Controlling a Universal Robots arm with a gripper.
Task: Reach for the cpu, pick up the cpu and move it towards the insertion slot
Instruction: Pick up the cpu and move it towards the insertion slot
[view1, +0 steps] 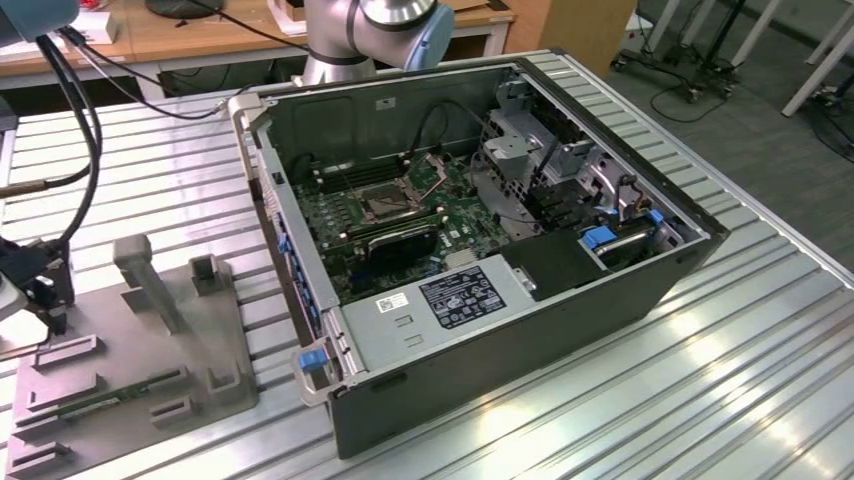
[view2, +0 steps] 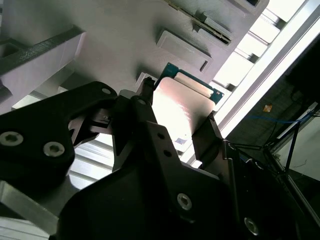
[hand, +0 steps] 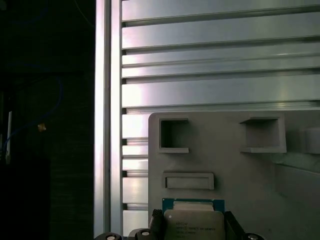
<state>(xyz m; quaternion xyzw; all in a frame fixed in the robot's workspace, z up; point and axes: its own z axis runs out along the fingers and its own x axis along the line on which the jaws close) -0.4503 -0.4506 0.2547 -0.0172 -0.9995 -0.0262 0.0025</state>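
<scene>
At the worktop's (view1: 694, 400) edge on the exterior view's left, the arm points its pincer (view2: 178, 107) down over the grey tray (view1: 227, 345); the pincer clamps the cpu (view2: 184, 97) by opposite edges; the insertion slot (view1: 383, 205) sits well apart, inside the open computer case (view1: 534, 330).

The gripper (view2: 178, 111) was matt black, with bright metal screws (view2: 184, 201). The cpu (hand: 194, 226) between its jaws had a smooth, pale metal top with a soft sheen. Beyond it, the tray (hand: 225, 150) was matt grey plastic and the surface (hand: 220, 90) was ribbed, glossy metal.
</scene>
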